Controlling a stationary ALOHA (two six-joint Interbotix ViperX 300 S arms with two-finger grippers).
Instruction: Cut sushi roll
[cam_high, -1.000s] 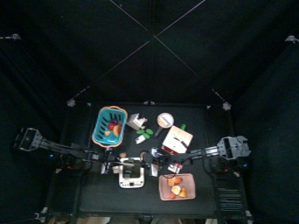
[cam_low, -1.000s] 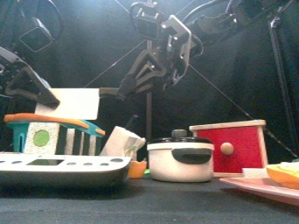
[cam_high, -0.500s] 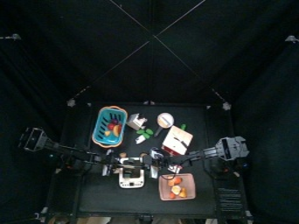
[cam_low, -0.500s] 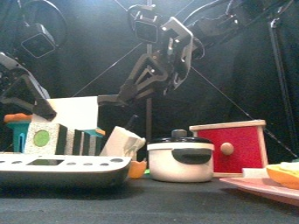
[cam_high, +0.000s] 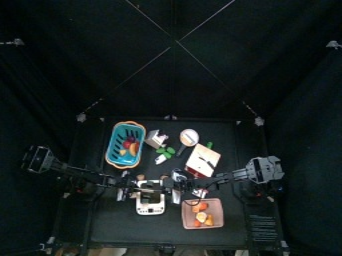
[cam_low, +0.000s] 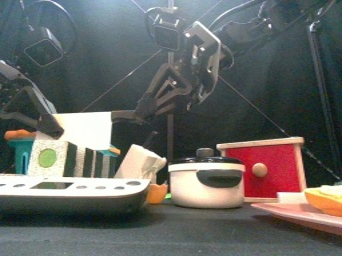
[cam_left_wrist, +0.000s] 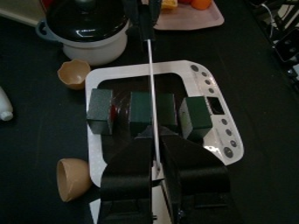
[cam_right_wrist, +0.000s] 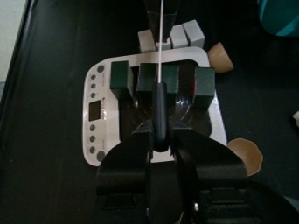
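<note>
Top view: the black table (cam_high: 230, 140) is crowded, and the white toy cooktop (cam_high: 150, 204) lies at its front edge between the two arms. That makes the first risk the largest. The cooktop appears to rest loose on the table, so a hard or slanted downstroke could push it toward the toy rice cooker (cam_left_wrist: 82, 31) and the half eggshell (cam_left_wrist: 73, 74) just beside it.

Next is the knife (cam_right_wrist: 156, 98). The right gripper (cam_right_wrist: 156, 131) is clamped on its dark handle, and the front view shows the broad white blade (cam_low: 87, 125) raised above the cooktop. In both wrist views the blade appears edge-on, running across the middle of the roll. If the handle twists in the grip, the blade may come down tilted and press the roll flat instead of parting it.

The sushi roll (cam_left_wrist: 128, 112) lies across the middle of the cooktop, dark green outside with red showing inside. It looks light and square-sided, so a cut that lands off its seam could shift it or knock a piece off the cooktop.

The left gripper (cam_left_wrist: 159, 149) is raised above the roll, at the blade's tip and in line with the blade. The pictures do not show whether it is holding the blade, merely touching it, or holding nothing. It is not steadying the roll, so the roll is free to slide. The blade's tip could also strike this gripper on the way down.
</note>
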